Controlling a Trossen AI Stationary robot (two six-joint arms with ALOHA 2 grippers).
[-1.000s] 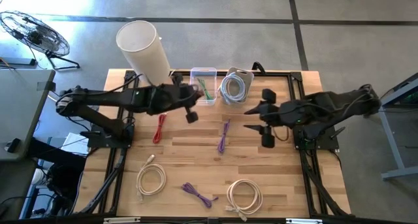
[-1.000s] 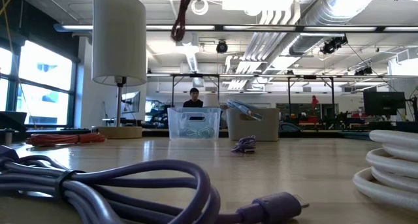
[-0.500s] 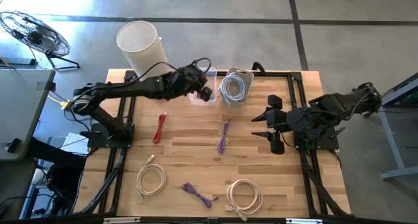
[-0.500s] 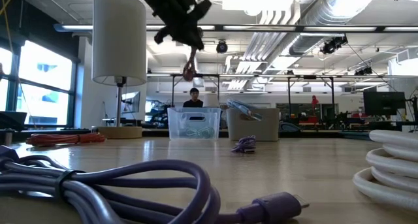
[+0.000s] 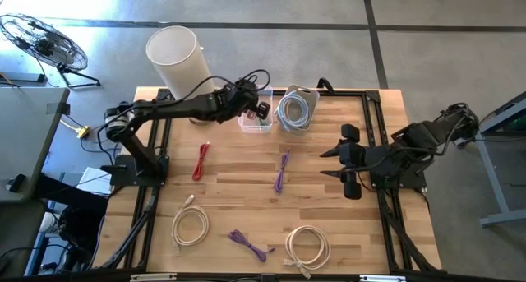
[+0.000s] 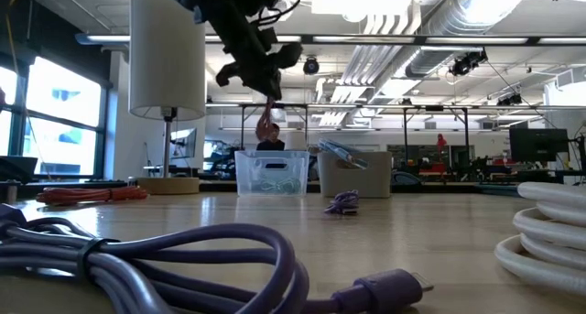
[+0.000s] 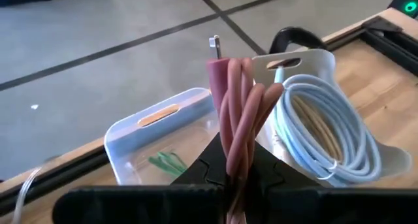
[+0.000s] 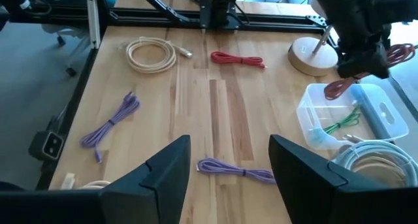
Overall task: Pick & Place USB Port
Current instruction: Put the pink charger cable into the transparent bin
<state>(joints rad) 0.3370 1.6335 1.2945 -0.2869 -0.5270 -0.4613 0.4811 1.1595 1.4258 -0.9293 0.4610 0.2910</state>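
A dark pink bundled cable (image 7: 235, 106) with a metal plug end (image 7: 215, 45) is in my left gripper (image 6: 261, 71), which is shut on it. The bundle hangs over the clear plastic bin (image 5: 256, 109) at the table's far edge (image 6: 266, 122). A green cable (image 7: 166, 162) lies inside the bin. In the right wrist view the cable (image 8: 339, 88) dangles just above the bin (image 8: 346, 116). My right gripper (image 5: 341, 160) is open and stays above the table's right side, touching nothing. My left gripper pinches the pink cable bundle between its two fingers, around the bundle's middle. The fingers come from above, slanting down toward the far edge, and lie across the bundle. The cable is lifted clear and hangs below the fingers (image 6: 266, 108) over the bin.
A grey bin with a coiled pale blue cable (image 5: 294, 109) stands right of the clear bin. A white lamp (image 5: 181, 60) stands at the far left. Loose on the table: red cable (image 5: 200, 160), purple cables (image 5: 281, 171) (image 5: 249, 245), cream coil (image 5: 190, 226), white coil (image 5: 306, 247).
My left gripper carried the pink cable from above the table's middle toward the far edge and down, ending over the clear bin, still shut on it. My right gripper drew back toward the table's right edge and stayed open.
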